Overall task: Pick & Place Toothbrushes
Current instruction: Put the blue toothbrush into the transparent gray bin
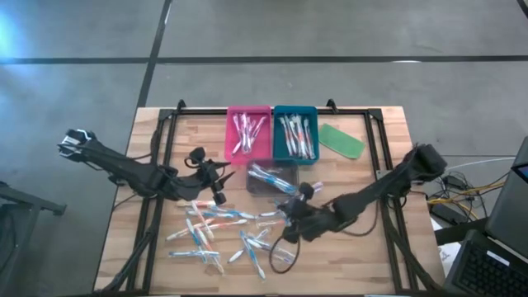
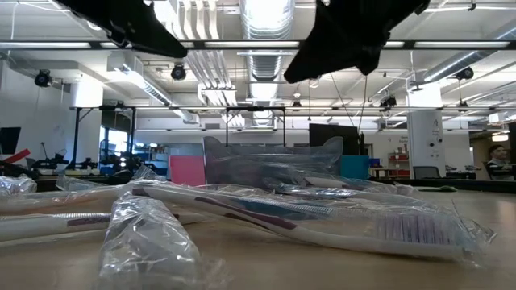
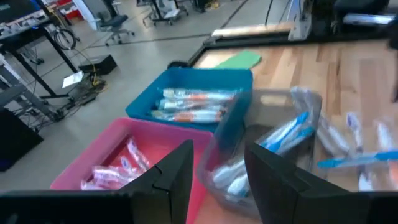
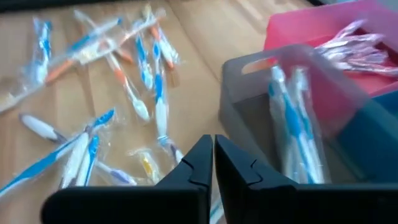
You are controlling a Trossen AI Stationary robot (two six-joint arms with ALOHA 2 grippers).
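Several wrapped toothbrushes (image 1: 219,231) lie loose on the wooden table near its front middle; they also show in the right wrist view (image 4: 124,93) and in the low view (image 2: 322,221). More toothbrushes lie in the pink tray (image 1: 248,132), the teal tray (image 1: 294,132) and the clear grey tray (image 1: 272,177). My left gripper (image 3: 217,180) hovers open just left of the grey tray (image 3: 273,124), with nothing between its fingers. My right gripper (image 4: 213,165) is shut above the loose toothbrushes, just in front of the grey tray (image 4: 292,93); I see nothing held in it.
A flat green oblong piece (image 1: 341,140) lies right of the teal tray. A black frame (image 1: 173,115) runs around the table top. Bare wood shows at the table's front right (image 1: 355,264).
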